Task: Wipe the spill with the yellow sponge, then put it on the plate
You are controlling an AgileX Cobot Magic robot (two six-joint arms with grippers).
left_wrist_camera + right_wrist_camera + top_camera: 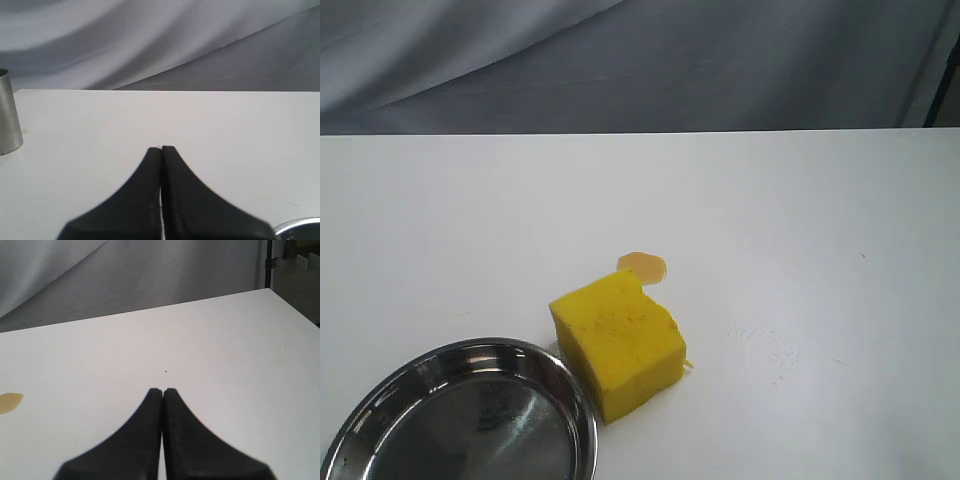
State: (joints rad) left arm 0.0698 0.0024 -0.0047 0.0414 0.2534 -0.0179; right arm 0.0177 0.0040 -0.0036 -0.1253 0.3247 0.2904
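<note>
A yellow sponge (620, 340) sits on the white table, a thick rough-edged block. Just behind it lies the spill (642, 265), a small amber puddle touching the sponge's far corner; the right wrist view catches it too, the spill (10, 402) off to one side. The plate (470, 420), a shiny steel dish, rests at the front left, close beside the sponge; a sliver of its rim (297, 226) shows in the left wrist view. My left gripper (161, 148) is shut on nothing over bare table. My right gripper (162, 390) is also shut and empty. Neither gripper appears in the exterior view.
A steel cylinder (9, 112) stands on the table at the edge of the left wrist view. A grey cloth backdrop (620, 60) hangs behind the table's far edge. A small dark speck (166, 371) marks the tabletop ahead of the right gripper.
</note>
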